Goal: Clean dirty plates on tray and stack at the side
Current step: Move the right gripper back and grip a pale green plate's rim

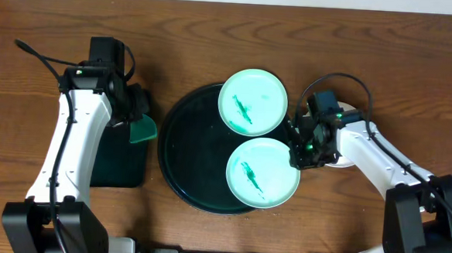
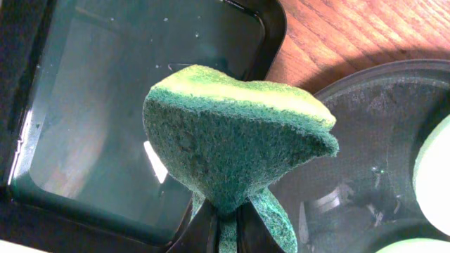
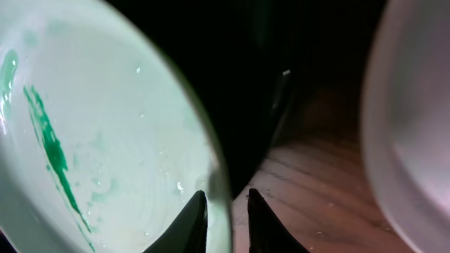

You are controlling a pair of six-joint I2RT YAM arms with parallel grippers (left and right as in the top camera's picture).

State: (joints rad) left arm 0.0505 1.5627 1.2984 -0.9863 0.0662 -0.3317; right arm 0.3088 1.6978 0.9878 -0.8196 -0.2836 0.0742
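Left side: the left gripper (image 1: pixel 139 122) hangs over the inner edge of the rectangular tray (image 1: pixel 119 163), which sits on the wooden table (image 1: pixel 215 33). The left wrist view shows its fingers (image 2: pixel 207 228) pressed together on the lower tail of a green sponge (image 2: pixel 232 140) with a yellow face. The sponge fans out above the fingers, clear of the tray floor. The rectangular tray's floor looks glossy.

Centre: the round tray (image 1: pixel 190 152) lies just beside the rectangular tray. Two turquoise plates rest on its right half. The upper plate (image 1: pixel 252 102) overlaps the tray's far rim. The lower plate (image 1: pixel 262 172) lies nearer and reaches past the tray's right rim. The two plates are almost touching. Each carries a dark green smear near its middle.

Right side: the right gripper (image 1: pixel 301 150) sits at the right edge of the lower plate. In the right wrist view the fingers (image 3: pixel 193 214) stand close together astride that plate's rim, one over the plate's inner face and one outside it. A thin dark gap shows beside the outer finger, so it cannot be told whether they press on the rim. A white plate (image 3: pixel 415 105), blurred, lies on the wood to the right of the fingers, apart from them and off the round tray.
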